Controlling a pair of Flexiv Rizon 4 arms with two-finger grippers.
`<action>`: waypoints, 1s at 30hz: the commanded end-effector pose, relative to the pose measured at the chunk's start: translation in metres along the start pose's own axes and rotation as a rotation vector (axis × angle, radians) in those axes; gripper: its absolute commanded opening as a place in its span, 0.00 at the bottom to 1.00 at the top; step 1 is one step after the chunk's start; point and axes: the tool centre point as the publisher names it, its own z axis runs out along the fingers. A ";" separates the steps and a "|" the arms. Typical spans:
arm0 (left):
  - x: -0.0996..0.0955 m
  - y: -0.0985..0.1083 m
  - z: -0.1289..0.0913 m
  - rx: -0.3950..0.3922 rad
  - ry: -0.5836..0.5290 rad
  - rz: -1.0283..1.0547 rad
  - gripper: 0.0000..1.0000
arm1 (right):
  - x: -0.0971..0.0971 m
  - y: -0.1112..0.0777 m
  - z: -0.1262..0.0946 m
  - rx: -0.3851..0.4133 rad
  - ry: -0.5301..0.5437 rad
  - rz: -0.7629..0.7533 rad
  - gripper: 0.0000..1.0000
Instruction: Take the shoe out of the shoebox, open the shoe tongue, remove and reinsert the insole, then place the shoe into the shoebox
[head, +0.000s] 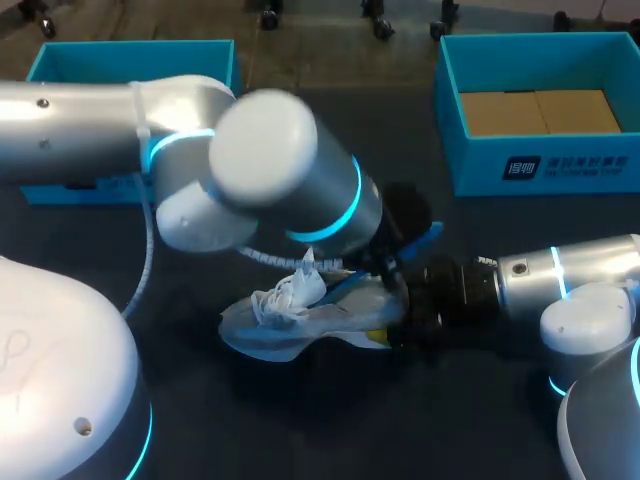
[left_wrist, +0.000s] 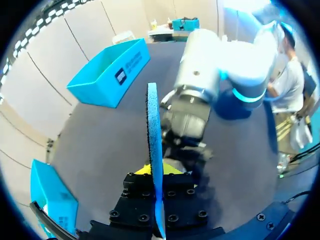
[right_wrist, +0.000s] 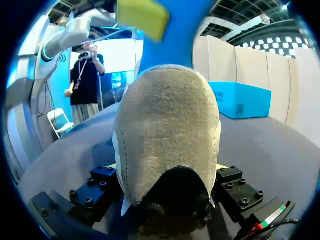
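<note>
A pale grey shoe (head: 300, 318) with loose white laces stands upright on the dark table. My right gripper (head: 397, 322) is shut on its heel; in the right wrist view the suede heel (right_wrist: 167, 125) fills the space between the fingers. My left gripper (head: 405, 258) hovers just above the heel, shut on a blue insole (head: 430, 237) that sticks up out of the shoe. In the left wrist view the insole (left_wrist: 153, 135) stands edge-on between the yellow tips of the left gripper (left_wrist: 156, 171). The insole (right_wrist: 187, 30) also shows above the heel.
An open blue shoebox (head: 470, 160) with brown cardboard inside stands at the back right. A second blue box (head: 60, 62) sits at the back left, partly behind my left arm (head: 260, 160). Bare table lies in front of the shoe.
</note>
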 end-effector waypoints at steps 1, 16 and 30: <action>-0.003 -0.013 -0.020 0.008 0.229 0.001 0.00 | 0.000 0.001 0.000 0.004 0.000 0.001 0.00; 0.009 -0.051 -0.046 0.034 0.367 -0.079 0.00 | 0.000 0.001 0.000 0.004 0.000 0.001 0.00; 0.015 -0.061 -0.070 0.106 0.366 -0.146 0.00 | 0.000 0.001 0.000 0.004 0.000 0.001 0.00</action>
